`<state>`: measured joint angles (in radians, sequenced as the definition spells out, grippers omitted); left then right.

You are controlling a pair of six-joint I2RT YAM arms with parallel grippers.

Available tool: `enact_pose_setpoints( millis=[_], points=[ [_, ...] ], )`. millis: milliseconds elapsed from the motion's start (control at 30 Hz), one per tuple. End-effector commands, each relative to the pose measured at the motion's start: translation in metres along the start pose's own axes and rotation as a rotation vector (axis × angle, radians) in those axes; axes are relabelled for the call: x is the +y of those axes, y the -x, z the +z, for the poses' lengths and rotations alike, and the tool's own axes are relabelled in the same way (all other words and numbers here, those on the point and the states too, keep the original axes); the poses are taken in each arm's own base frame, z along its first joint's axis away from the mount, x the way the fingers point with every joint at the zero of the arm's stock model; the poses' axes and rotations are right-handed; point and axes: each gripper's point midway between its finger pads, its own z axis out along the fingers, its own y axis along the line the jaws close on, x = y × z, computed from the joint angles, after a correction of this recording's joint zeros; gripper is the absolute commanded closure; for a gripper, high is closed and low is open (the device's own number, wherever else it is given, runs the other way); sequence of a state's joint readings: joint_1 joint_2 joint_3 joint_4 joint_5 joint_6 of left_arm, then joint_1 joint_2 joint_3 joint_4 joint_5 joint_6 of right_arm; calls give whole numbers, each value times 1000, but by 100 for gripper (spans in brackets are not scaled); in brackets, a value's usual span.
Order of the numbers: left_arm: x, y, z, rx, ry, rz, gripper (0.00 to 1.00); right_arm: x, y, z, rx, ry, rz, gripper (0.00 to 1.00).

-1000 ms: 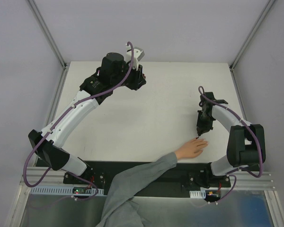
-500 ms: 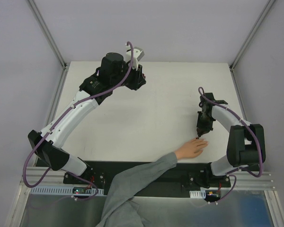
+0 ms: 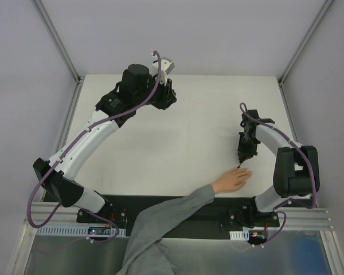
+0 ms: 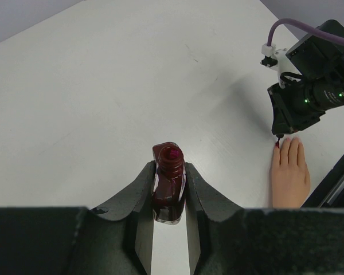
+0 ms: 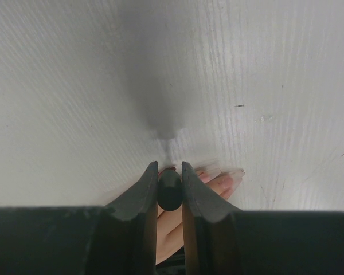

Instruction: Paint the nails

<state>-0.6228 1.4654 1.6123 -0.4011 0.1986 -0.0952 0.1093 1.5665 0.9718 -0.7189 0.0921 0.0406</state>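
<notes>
A bare hand (image 3: 232, 180) with a grey sleeve (image 3: 172, 217) lies flat at the table's near right. My right gripper (image 3: 241, 156) stands just over its fingertips, shut on a black brush cap (image 5: 169, 191). The brush tip is at the leftmost finger. In the right wrist view the fingers (image 5: 218, 183) are blurred; one nail (image 5: 227, 182) looks pale, and red shows at the tip by the cap. The left wrist view shows the hand (image 4: 289, 172) with one red nail (image 4: 276, 146). My left gripper (image 3: 166, 95) is far back, shut on an open dark red bottle (image 4: 169, 183).
White table (image 3: 183, 132) inside grey walls with slanted frame posts (image 3: 57, 40). A black strip (image 3: 160, 201) and the arm bases run along the near edge. The person's arm comes in from the bottom middle.
My right gripper has shifted very slightly away from the near edge above the fingertips. The hand and the left arm have not moved.
</notes>
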Motion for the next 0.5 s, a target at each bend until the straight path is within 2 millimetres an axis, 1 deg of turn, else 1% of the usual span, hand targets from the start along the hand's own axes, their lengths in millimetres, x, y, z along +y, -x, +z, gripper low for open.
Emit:
enact_pose_setpoints(
  millis=[0,267,400,467],
  points=[
    [-4,23,-15,-84,8,29,100,-4,8,-4,-19,-19,21,100],
    [-5,24,-16,-89,3,30,100,-10,10,-5,-25,-40,25,100],
    [-5,25,-17,-91,6,32,100,-10,15,-8,-36,-41,22,100],
    [-5,26,-19,-96,7,35,100,-8,20,-20,-61,-28,17,100]
  ],
)
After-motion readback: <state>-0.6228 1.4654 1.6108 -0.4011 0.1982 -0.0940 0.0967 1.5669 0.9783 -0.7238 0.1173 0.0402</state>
